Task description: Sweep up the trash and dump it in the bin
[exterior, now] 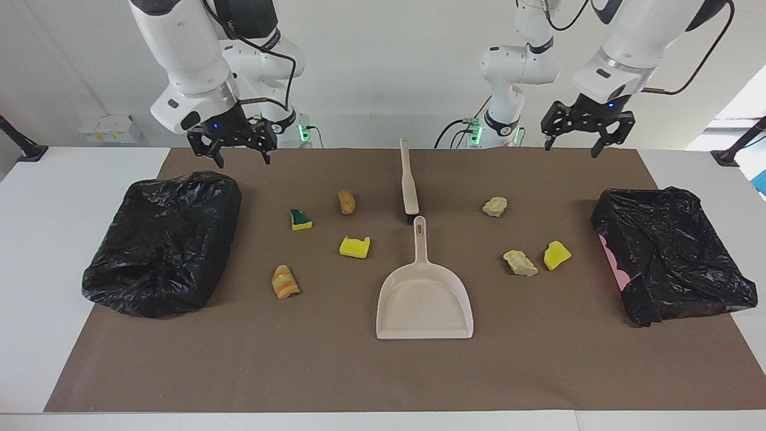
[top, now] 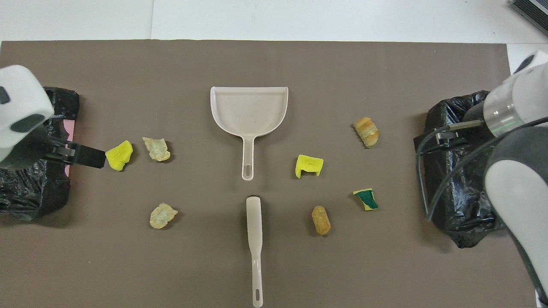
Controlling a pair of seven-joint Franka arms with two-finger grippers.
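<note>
The table (exterior: 36, 251) is covered by a brown mat (exterior: 383, 371). Two bins lined with black bags are set on the mat, one at the right arm's end (exterior: 161, 242) and one at the left arm's end (exterior: 670, 257); what lies inside them cannot be made out, perhaps nothing, since only crumpled black plastic is seen. A pink edge is shown under the bag of the bin at the left arm's end.

The beige dustpan (exterior: 423, 299) is laid in the middle of the mat and holds no scrap. Its handle is pointed toward the robots, its open mouth away from them. The hand brush (exterior: 409, 179) is laid nearer to the robots than the dustpan, in line with its handle, the black bristle end just beside the handle's tip.

The trash (exterior: 355, 246) is scattered flat on the mat to both sides of the dustpan. Toward the right arm's end are found four scraps: a yellow block, a green-faced wedge (exterior: 300, 219), an orange-brown lump (exterior: 346, 202) and a striped piece (exterior: 285, 281) whose long axis runs roughly toward the robots. Toward the left arm's end are found a tan scrap (exterior: 495, 206), a second tan scrap (exterior: 520, 263) and a yellow one (exterior: 556, 255) beside it.

The right pincer (exterior: 240, 154) is held spread in the air near the bin at its own end, well apart from every scrap. The left pincer (exterior: 575, 145) is likewise held spread in the air near the bin at its own end, high above the trash.
</note>
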